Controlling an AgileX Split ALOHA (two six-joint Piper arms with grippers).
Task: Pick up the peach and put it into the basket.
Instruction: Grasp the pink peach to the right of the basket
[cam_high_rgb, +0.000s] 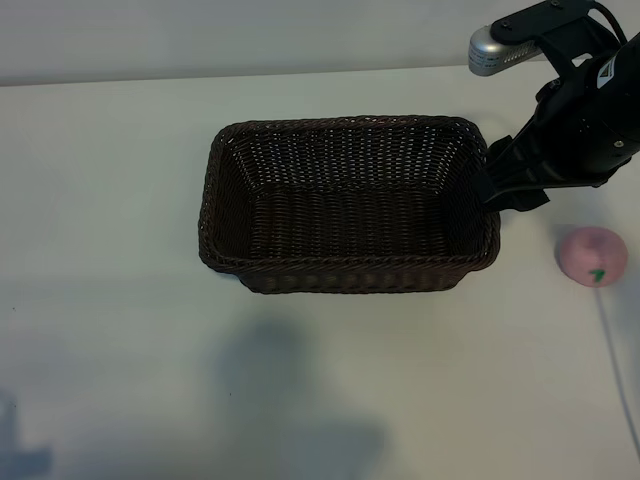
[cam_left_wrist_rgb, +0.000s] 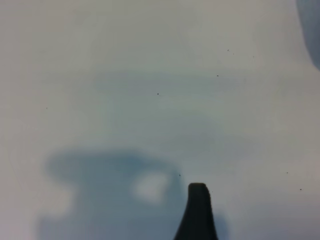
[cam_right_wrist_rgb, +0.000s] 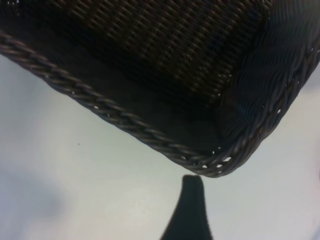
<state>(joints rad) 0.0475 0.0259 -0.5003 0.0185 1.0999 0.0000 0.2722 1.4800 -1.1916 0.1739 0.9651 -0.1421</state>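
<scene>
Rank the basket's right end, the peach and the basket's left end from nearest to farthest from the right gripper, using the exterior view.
From the right gripper:
1. Basket, right end: right beside it.
2. Peach: on the table, lower right.
3. Basket's left end: far side, farthest.

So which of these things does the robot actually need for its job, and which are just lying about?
Needed for the job:
- peach, on the table right of the basket
- basket, nothing in it
- right gripper, open, at the basket's right end

Just there:
- white table
- thin cable near the peach
- left gripper, open, over bare table
</scene>
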